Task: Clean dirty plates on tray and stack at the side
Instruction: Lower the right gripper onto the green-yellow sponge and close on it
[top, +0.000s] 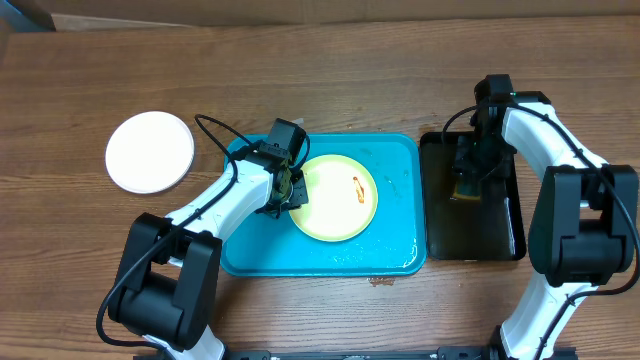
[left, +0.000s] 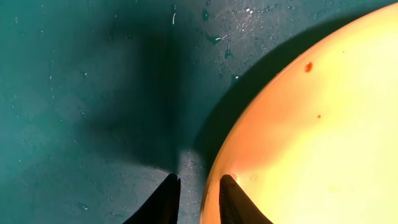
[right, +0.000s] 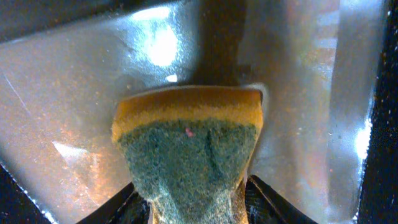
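Overhead is sharp, with even light across the wooden surface (top: 400, 70). In the left wrist view a broad soft shadow darkens the tray (left: 74, 93), and the plate (left: 323, 137) glows overexposed orange. In the right wrist view white glare patches mark the black tray (right: 161, 46), and the sponge (right: 186, 155) looks slightly soft.

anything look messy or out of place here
An orange smear streaks the yellow-green plate in the turquoise tray, and water glints on the tray's lower right corner. A small brown spot marks the table just below the tray. Nothing looks tipped or broken.
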